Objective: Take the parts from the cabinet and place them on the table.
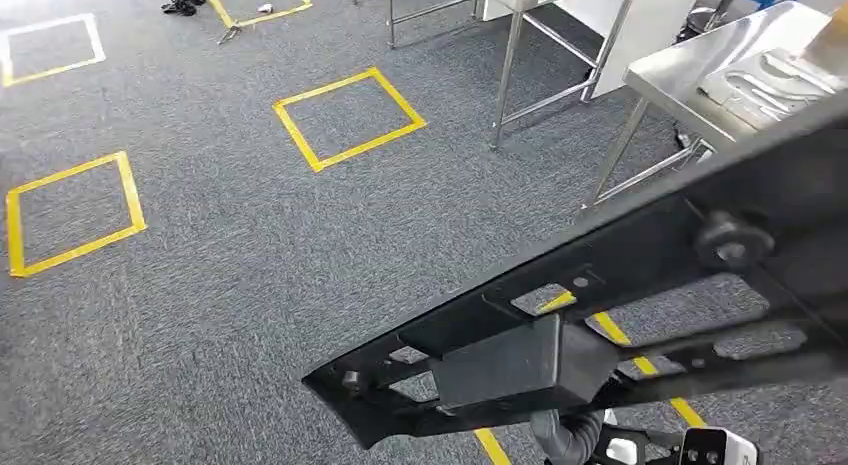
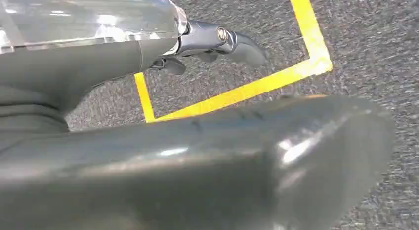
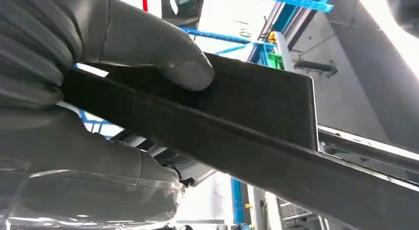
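A long black plastic part (image 1: 600,305), a frame with ribs and open slots, stretches slantwise across the lower right of the head view, above grey carpet (image 1: 230,275) marked with yellow tape squares (image 1: 348,118). In the right wrist view the right hand (image 3: 74,91) grips this part (image 3: 257,136): the thick grey thumb (image 3: 163,52) presses on its upper face while the other fingers curl beneath it, pinching the part between them. A steel table (image 1: 690,70) stands ahead on the right, well apart from the part's near end, with a pale moulded piece (image 1: 770,85) lying on its top. The left hand (image 2: 148,156) hangs over the carpet beside a corner of yellow tape (image 2: 276,79); its thumb sticks out with one dark finger (image 2: 232,42) apart from it, and it holds nothing.
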Tool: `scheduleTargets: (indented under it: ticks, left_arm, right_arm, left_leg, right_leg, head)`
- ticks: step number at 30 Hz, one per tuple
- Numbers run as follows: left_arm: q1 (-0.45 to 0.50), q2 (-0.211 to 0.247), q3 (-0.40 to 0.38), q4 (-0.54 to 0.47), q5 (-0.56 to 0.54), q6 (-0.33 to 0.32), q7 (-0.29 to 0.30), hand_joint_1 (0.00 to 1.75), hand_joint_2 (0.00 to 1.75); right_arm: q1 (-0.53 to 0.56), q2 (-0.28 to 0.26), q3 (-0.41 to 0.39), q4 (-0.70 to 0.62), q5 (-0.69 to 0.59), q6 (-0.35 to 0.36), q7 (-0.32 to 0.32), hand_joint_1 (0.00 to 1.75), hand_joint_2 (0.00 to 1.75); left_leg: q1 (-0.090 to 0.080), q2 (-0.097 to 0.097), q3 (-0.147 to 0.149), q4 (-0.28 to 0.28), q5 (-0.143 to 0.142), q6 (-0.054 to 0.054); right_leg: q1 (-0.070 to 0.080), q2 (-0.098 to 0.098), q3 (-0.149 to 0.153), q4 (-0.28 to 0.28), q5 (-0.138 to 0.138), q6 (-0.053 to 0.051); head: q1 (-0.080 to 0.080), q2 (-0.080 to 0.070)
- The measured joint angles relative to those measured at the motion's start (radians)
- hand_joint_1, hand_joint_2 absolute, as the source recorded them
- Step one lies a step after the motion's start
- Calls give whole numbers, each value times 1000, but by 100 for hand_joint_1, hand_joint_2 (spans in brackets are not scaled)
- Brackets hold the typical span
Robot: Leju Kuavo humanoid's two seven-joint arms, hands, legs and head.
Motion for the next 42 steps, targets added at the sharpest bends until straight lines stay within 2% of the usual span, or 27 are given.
scheduleTargets:
  ticks: [2, 4, 5, 6, 7, 9, 10, 11, 15, 17, 19, 21, 23, 25, 26, 27, 29, 31, 32, 33, 35, 36, 37, 38, 40, 41, 42]
  left_arm:
    - [-1, 0, -2, 0, 0, 0, 0, 0, 0]
    - [6, 0, -2, 0, 0, 0, 0, 0, 0]
    - [7, 0, -2, 0, 0, 0, 0, 0, 0]
    - [7, 0, -3, 0, 0, 0, 0, 0, 0]
    - [6, 0, -3, 0, 0, 0, 0, 0, 0]
    - [4, -1, -4, 0, 0, 0, 0, 0, 0]
    - [4, -1, -5, 0, 0, 0, 0, 0, 0]
    - [4, -1, -5, 0, 0, 0, 1, 0, 0]
    - [2, -5, -13, 0, -11, 1, 6, 0, 0]
    - [3, -11, -19, 0, -13, -3, -8, 0, 0]
    - [11, -15, -20, 0, -12, -5, -21, 0, 0]
    - [17, -19, -21, 0, -9, -8, -30, 0, 0]
    - [18, -26, -21, 0, 2, -8, -37, 0, 0]
    - [17, -32, -19, 0, 21, 0, -42, 0, 0]
    - [17, -36, -17, 0, 29, 6, -43, 0, 0]
    - [17, -41, -12, 0, 35, 10, -43, 0, 0]
    - [18, -45, -8, 0, 45, 10, -44, 0, 0]
    - [13, -51, 0, 0, 53, 1, -56, 0, 0]
    - [11, -51, 4, 0, 55, -3, -61, 0, 0]
    - [14, -51, 5, 0, 61, -6, -69, 0, 0]
    - [18, -52, 9, 0, 71, -7, -72, 0, 0]
    - [17, -52, 14, 0, 74, -5, -70, 0, 0]
    - [16, -54, 16, 0, 76, -3, -66, 0, 0]
    - [14, -55, 20, 0, 76, 2, -61, 0, 0]
    - [9, -61, 23, 0, 72, 2, -56, 0, 0]
    - [7, -63, 24, 0, 69, 1, -58, 0, 0]
    - [6, -64, 25, 0, 69, 0, -65, 0, 0]
  right_arm:
    - [-1, 0, 0, -6, 0, 0, 0, 171, 175]
    - [2, 1, 0, -7, 0, 0, 0, 171, 175]
    - [4, 1, 0, -7, 0, 0, 0, 171, 175]
    - [5, 1, 0, -7, 0, 0, 0, 171, 175]
    - [6, 1, 0, -7, 0, 0, 0, 171, 175]
    - [6, 1, 0, -7, 0, 0, 0, 171, 175]
    - [6, 1, 0, -9, 0, 0, 0, 171, 175]
    - [4, 1, 0, -10, -1, 0, 0, 171, 175]
    - [6, 15, 0, -15, -35, -4, 12, 171, 175]
    - [-3, 34, 2, -17, -53, -17, 19, 171, 175]
    - [-9, 48, 6, -15, -62, -37, 25, 171, 175]
    - [-9, 50, 6, -11, -76, -40, 23, 171, 175]
    - [-14, 50, 7, -4, -89, -32, 19, 171, 175]
    - [-21, 49, 9, 3, -92, -25, 19, 171, 175]
    - [-21, 49, 12, 7, -87, -23, 19, 171, 175]
    - [-23, 48, 17, 9, -79, -23, 18, 171, 175]
    - [-27, 29, 31, 15, -79, -37, 7, 171, 175]
    - [-41, -2, 44, 24, -96, -53, 6, 171, 175]
    - [-49, -10, 47, 28, -102, -58, 6, 171, 175]
    - [-64, -20, 53, 35, -108, -64, 6, 171, 175]
    - [-78, -26, 64, 48, -112, -77, 11, 171, 175]
    - [-79, -27, 67, 53, -113, -80, 12, 171, 175]
    - [-83, -29, 71, 58, -113, -84, 14, 171, 175]
    - [-92, -30, 72, 64, -114, -87, 16, 171, 175]
    - [-114, -30, 73, 74, -121, -90, 19, 171, 175]
    - [-122, -32, 73, 79, -124, -88, 18, 171, 175]
    - [-126, -33, 73, 86, -124, -85, 11, 171, 175]
  left_leg:
    - [-5, 25, 5, -7, 4, 12]
    - [-11, 54, 4, -7, 1, 16]
    - [-12, 69, 3, -6, 0, 18]
    - [-12, 81, 4, -6, -1, 17]
    - [-12, 93, 5, -6, -3, 16]
    - [-12, 114, 12, -6, -8, 11]
    - [-13, 122, 17, -6, -11, 6]
    - [-20, 129, 19, -4, -15, -1]
    - [-18, 164, 35, -8, -22, -24]
    - [-9, 83, 13, 52, -68, -32]
    - [-7, 56, -66, 217, -150, -35]
    - [-7, 54, -125, 326, -175, -38]
    - [-5, 52, -97, 246, -104, -38]
    - [3, 25, -15, 63, -8, -39]
    - [7, -23, 3, 28, -21, -38]
    - [5, -26, 4, 13, -20, -30]
    - [-4, -8, 3, 18, -18, -17]
    - [5, 15, 6, 4, -8, 1]
    - [1, 23, 8, 0, -7, 7]
    - [-1, 36, 8, 0, -6, 13]
    - [-8, 63, 6, 0, -9, 16]
    - [-9, 75, 5, 1, -9, 17]
    - [-10, 86, 6, 1, -10, 17]
    - [-11, 97, 8, 1, -12, 17]
    - [-13, 118, 15, 1, -17, 13]
    - [-14, 126, 19, 1, -20, 9]
    - [-23, 133, 19, 5, -24, 2]
  right_leg:
    - [5, -106, -32, 69, -51, 2]
    - [-1, -133, -110, 227, -128, 8]
    - [-4, -135, -146, 296, -149, 11]
    - [-6, -137, -155, 312, -143, 13]
    - [-8, -140, -139, 280, -115, 14]
    - [-8, -163, -45, 108, -33, 11]
    - [-6, -203, 9, 17, -5, 5]
    - [5, -221, 20, -7, -15, 2]
    - [7, -171, 18, -15, -10, -18]
    - [-2, -155, 28, -25, -3, -32]
    - [0, -133, 27, -25, -3, -38]
    - [2, -108, 27, -23, -3, -38]
    - [0, -82, 29, -20, -4, -36]
    - [-2, -58, 32, -12, -10, -27]
    - [-2, -49, 29, -8, -12, -21]
    - [1, -36, 21, 2, -14, -15]
    - [-4, -20, 14, -5, -6, 0]
    - [-9, -14, 11, -3, -9, 12]
    - [-3, -69, 1, 21, -27, 14]
    - [-2, -107, -34, 87, -67, 16]
    - [-3, -135, -115, 249, -137, 20]
    - [-3, -139, -144, 304, -148, 20]
    - [-3, -140, -146, 307, -135, 20]
    - [-3, -141, -126, 265, -103, 18]
    - [0, -169, -26, 77, -12, 7]
    - [8, -219, 12, 3, -4, -2]
    - [21, -238, 16, -9, -9, -9]
  head:
    - [0, 0]
    - [0, 0]
    - [0, 0]
    - [0, 0]
    - [0, 0]
    - [0, 0]
    - [0, 0]
    - [0, 0]
    - [0, 0]
    - [0, 0]
    - [0, 0]
    - [0, 0]
    - [0, 0]
    - [0, 0]
    - [0, 0]
    - [0, 0]
    - [0, 0]
    - [0, 0]
    - [0, 0]
    - [0, 0]
    - [0, 0]
    - [0, 0]
    - [0, 0]
    - [0, 0]
    - [0, 0]
    - [0, 0]
    - [0, 0]
